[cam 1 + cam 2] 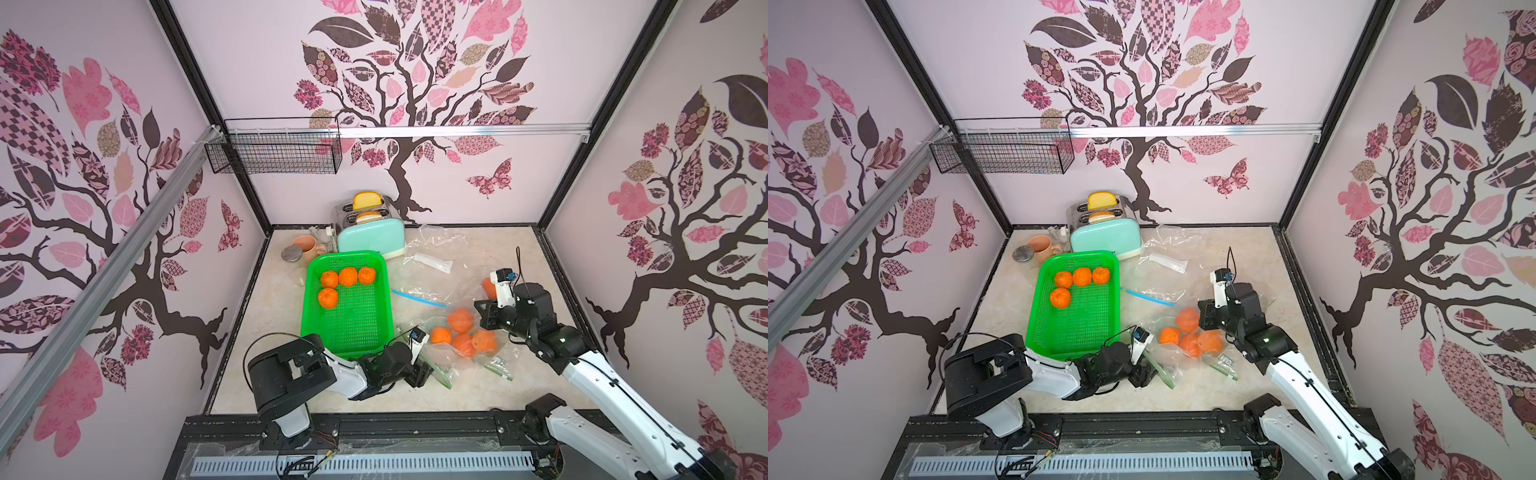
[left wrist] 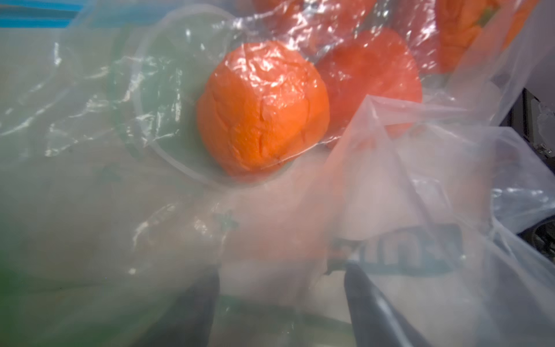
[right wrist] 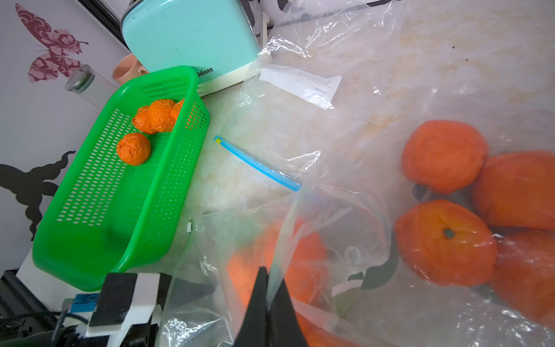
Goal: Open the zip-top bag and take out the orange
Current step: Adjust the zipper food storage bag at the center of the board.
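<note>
The clear zip-top bag (image 1: 494,357) lies on the table right of centre with several oranges inside, among them an orange (image 1: 440,335) nearest the left arm. My left gripper (image 1: 428,372) is at the bag's green zip edge (image 1: 1158,368). In the left wrist view its fingers (image 2: 375,303) stand apart under blurred plastic, open, and an orange (image 2: 261,111) sits ahead behind the film. My right gripper (image 3: 271,279) is shut on a fold of the bag's film (image 3: 288,228), close to the oranges (image 3: 444,240). In a top view this gripper (image 1: 484,313) sits at the bag's far side.
A green basket (image 1: 353,320) with several oranges stands left of the bag. Behind it are a mint toaster (image 1: 372,237), a pink cup (image 1: 305,247) and a jar (image 1: 291,252). An empty bag with a blue zip (image 1: 417,298) and a white label (image 1: 432,262) lies behind.
</note>
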`<state>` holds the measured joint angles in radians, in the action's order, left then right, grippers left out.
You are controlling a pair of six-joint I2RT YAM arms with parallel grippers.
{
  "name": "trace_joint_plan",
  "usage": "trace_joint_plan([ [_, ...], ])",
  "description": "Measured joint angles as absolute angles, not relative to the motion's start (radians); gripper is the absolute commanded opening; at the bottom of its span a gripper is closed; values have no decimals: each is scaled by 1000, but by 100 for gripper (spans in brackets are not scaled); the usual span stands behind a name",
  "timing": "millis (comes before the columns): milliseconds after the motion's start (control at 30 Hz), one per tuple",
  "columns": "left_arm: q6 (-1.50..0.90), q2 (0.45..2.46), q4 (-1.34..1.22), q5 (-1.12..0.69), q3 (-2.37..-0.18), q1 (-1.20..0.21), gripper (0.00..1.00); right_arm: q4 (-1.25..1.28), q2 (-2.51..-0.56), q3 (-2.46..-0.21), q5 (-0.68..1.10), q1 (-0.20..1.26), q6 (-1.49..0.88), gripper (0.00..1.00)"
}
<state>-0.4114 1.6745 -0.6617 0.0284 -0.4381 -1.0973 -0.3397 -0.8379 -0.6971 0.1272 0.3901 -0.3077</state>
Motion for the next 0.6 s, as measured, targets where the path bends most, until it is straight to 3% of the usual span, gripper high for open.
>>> trace_joint_plan([
  [333, -417, 1710, -709, 25, -450, -1097, 69, -335, -910, -683, 93, 390, -323, 3],
  [400, -410, 1710, -704, 27, -458, -1097, 69, -341, -940, -675, 68, 390, -331, 31],
  [500, -387, 1710, -694, 30, -481, -1097, 69, -358, -975, -673, 25, 390, -336, 54],
  [533, -378, 1710, -693, 33, -489, -1097, 69, -363, -981, -673, 4, 390, -334, 61],
  [600, -364, 1710, -694, 35, -498, -1097, 69, -375, -988, -679, -46, 390, -334, 62],
])
